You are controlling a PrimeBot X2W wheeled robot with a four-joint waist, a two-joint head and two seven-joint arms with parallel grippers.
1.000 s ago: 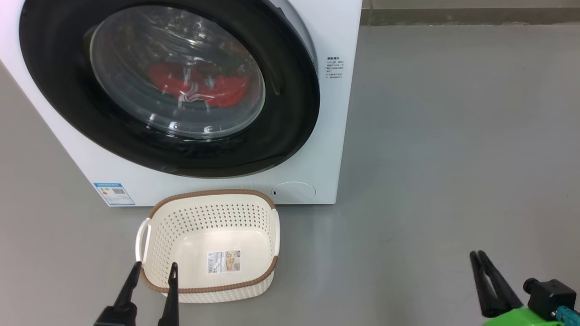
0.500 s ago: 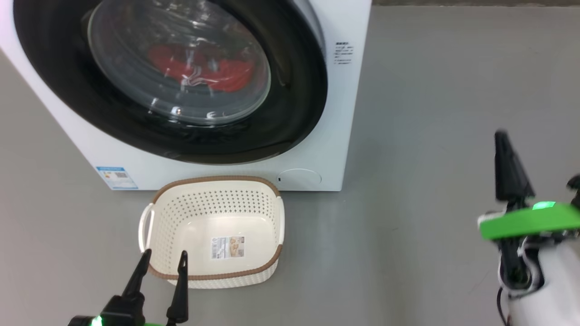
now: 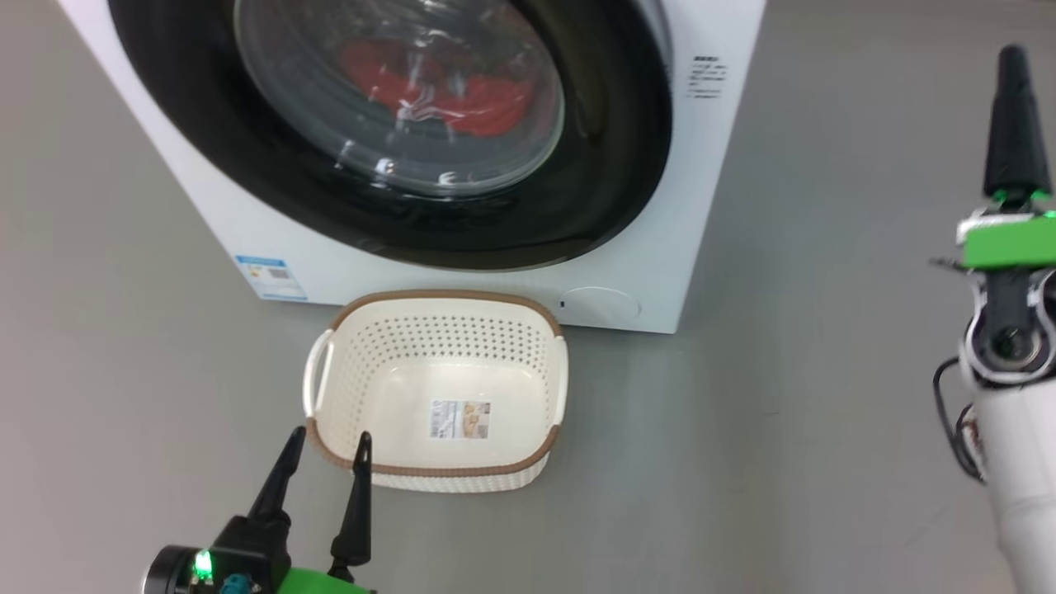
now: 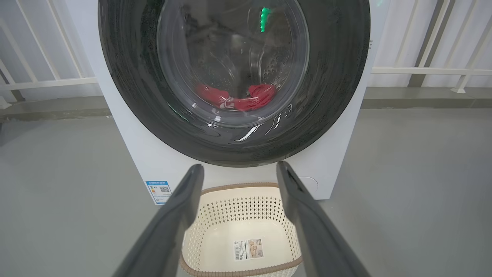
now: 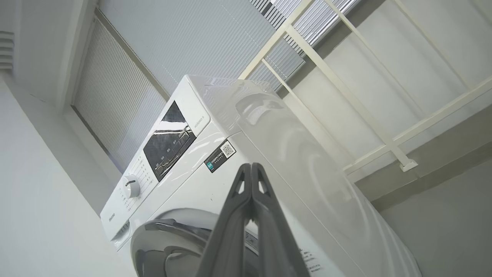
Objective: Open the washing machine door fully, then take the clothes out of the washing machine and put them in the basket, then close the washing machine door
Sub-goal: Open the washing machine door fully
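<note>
Right gripper (image 3: 1013, 62), newly pinched empty, is climbing to two o'clock toward the closed washing machine door (image 3: 627, 165); left gripper (image 3: 329, 436) gaping.

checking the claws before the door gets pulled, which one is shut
The right claw: its two fingers are pressed together, out to the right of the washing machine. The left claw is spread wide, near the basket.

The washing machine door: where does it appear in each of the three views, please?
Head view: the round glossy black-rimmed glass door fills the top, left of centre.
Left wrist view: the door fills the top centre.
Right wrist view: its rim curves at the bottom left edge.
Shared landmark: the big white boxy washing machine around it.
</note>
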